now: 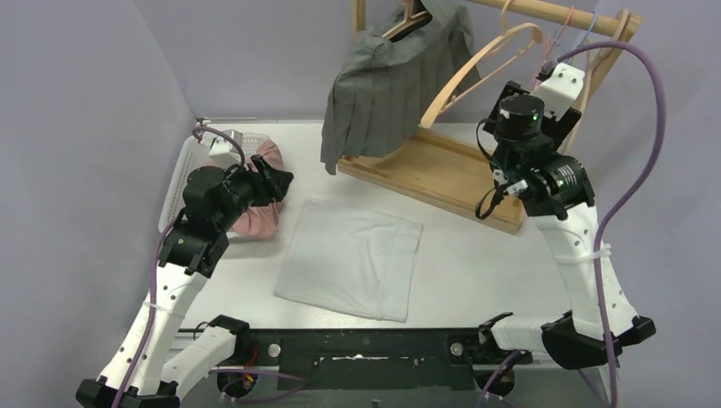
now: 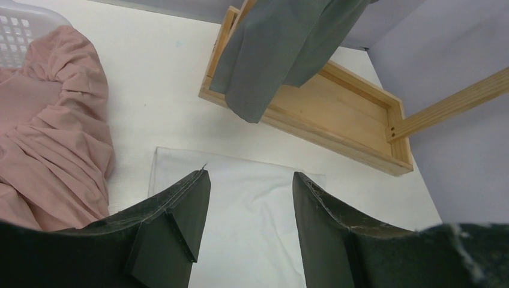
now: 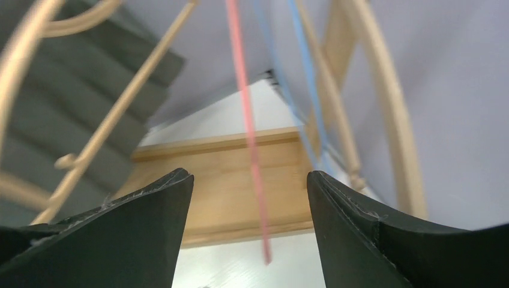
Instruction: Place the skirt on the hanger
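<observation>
Grey pleated skirt (image 1: pixel 391 85) hangs draped over wooden hanger (image 1: pixel 406 24) on rack (image 1: pixel 442 166), hem low. Soft, light, floppy, prob. slips easily; best grip = waistband. L hand (image 2: pixel 251 180) wide, empty, above desk (image 1: pixel 476 263); R hand (image 3: pixel 249 177) wide, empty, by spare hanger (image 3: pixel 117 105).

Hanger (image 1: pixel 406 23) hook probably beyond top edge

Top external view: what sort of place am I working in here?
Probably a lab test cell for garment handling, not a home: plain partition walls box in a white table, which bears a small wooden rack with hangers and a grey skirt, plus a laundry basket of pink cloth.
</observation>
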Tool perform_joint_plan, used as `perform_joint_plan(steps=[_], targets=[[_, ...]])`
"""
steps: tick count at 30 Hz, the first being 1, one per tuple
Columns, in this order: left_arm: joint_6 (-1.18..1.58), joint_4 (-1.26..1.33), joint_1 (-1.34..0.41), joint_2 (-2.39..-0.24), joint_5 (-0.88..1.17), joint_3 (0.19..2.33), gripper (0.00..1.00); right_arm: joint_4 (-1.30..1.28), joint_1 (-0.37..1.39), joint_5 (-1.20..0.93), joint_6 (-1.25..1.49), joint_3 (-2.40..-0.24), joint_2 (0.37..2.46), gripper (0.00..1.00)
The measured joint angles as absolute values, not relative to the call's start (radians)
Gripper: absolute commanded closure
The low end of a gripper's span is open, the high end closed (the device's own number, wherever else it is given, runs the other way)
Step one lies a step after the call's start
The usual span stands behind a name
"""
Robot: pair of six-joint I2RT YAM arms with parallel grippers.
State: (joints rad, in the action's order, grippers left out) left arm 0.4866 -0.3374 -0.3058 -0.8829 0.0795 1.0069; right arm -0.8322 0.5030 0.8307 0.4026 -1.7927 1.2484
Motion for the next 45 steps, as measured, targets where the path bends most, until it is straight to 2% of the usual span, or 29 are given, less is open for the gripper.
perform_joint_plan(steps=[4, 11, 14, 20, 23, 29, 37, 45], targets=[[0.493, -0.348, -0.306, -0.883, 0.088, 1.007, 0.47, -0.841, 0.352, 0.849, 0.336, -1.798, 1.305, 0.33], [0.494, -0.349, -0.306, -0.907, 0.091, 1.021, 0.47, -0.801, 0.192, 0.729, 0.243, -1.797, 1.322, 0.65], [0.495, -0.347, -0.306, -0.924, 0.092, 1.032, 0.47, -0.773, 0.165, 0.652, 0.219, -1.797, 1.322, 0.64], [0.505, -0.343, -0.306, -0.936, 0.096, 1.034, 0.47, -0.756, 0.102, 0.507, 0.209, -1.800, 1.324, 0.47], [0.511, -0.339, -0.306, -0.936, 0.096, 1.034, 0.47, -0.757, 0.052, 0.454, 0.213, -1.817, 1.340, 0.48], [0.516, -0.337, -0.306, -0.936, 0.099, 1.033, 0.47, -0.756, 0.011, 0.372, 0.217, -1.827, 1.387, 0.64], [0.516, -0.334, -0.306, -0.936, 0.103, 1.033, 0.47, -0.757, 0.005, 0.310, 0.219, -1.832, 1.432, 0.99], [0.517, -0.334, -0.306, -0.935, 0.103, 1.032, 0.47, -0.764, 0.002, 0.280, 0.228, -1.897, 1.431, 1.00]])
